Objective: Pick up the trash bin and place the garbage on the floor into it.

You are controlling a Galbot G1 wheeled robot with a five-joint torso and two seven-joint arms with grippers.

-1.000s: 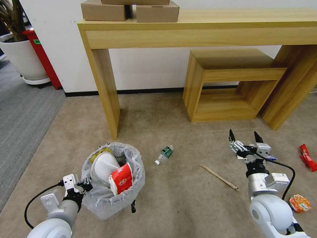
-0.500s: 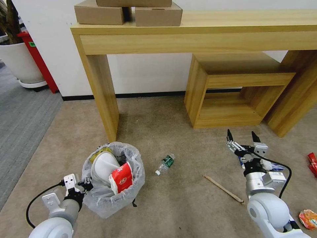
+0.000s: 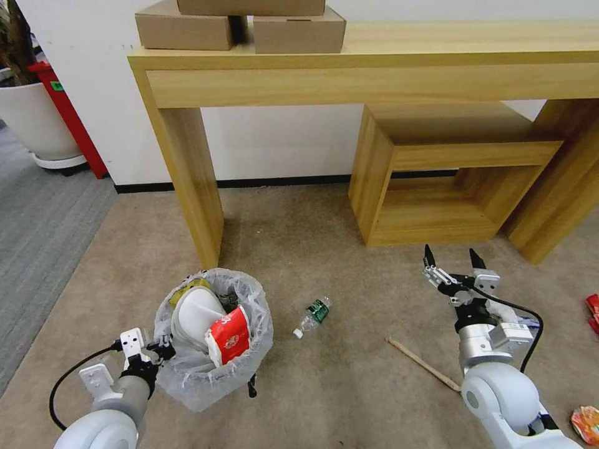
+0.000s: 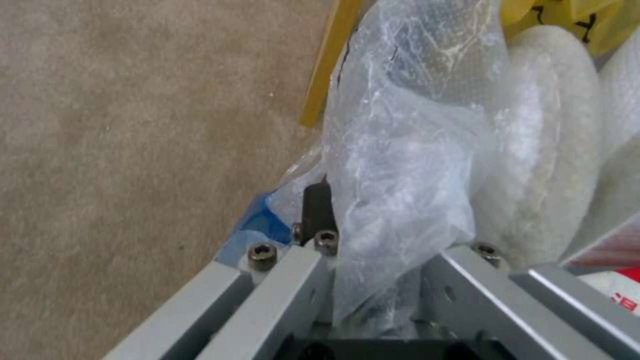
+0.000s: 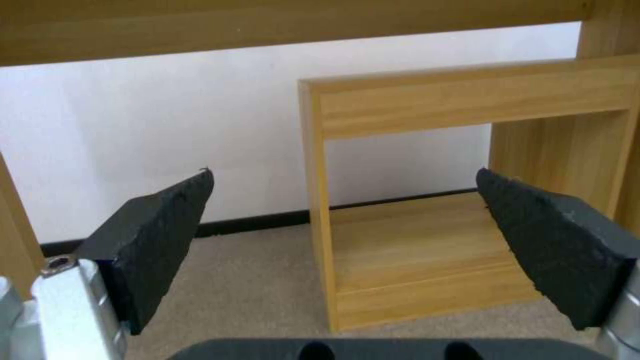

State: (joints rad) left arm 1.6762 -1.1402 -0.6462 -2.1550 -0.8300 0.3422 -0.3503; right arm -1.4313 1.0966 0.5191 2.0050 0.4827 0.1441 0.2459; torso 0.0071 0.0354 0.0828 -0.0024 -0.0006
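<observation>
The trash bin (image 3: 212, 340), lined with crinkled clear plastic (image 4: 400, 165) and holding a white wad and a red wrapper, is at lower left. My left gripper (image 3: 161, 350) is shut on its near-left rim, and the plastic is pinched between the fingers (image 4: 317, 210). Garbage lies on the beige floor (image 3: 349, 262): a green-labelled bottle (image 3: 314, 312) just right of the bin, a wooden stick (image 3: 424, 365), a red wrapper (image 3: 593, 307) and an orange wrapper (image 3: 586, 416). My right gripper (image 3: 450, 260) hangs open and empty above the carpet beyond the stick, with its fingertips (image 5: 160, 235) wide apart.
A long wooden table (image 3: 374, 68) with cardboard boxes (image 3: 187, 28) stands ahead, its leg (image 3: 193, 187) just beyond the bin. A wooden cube shelf (image 3: 437, 181) faces the right gripper. Grey carpet (image 3: 43, 237), a white planter (image 3: 34, 125) and a red object (image 3: 72, 112) are at far left.
The whole head view has shifted, so the camera moved: the bottle and stick now sit lower, and the red wrapper is nearer the right edge. Both arms and the held bin keep their places.
</observation>
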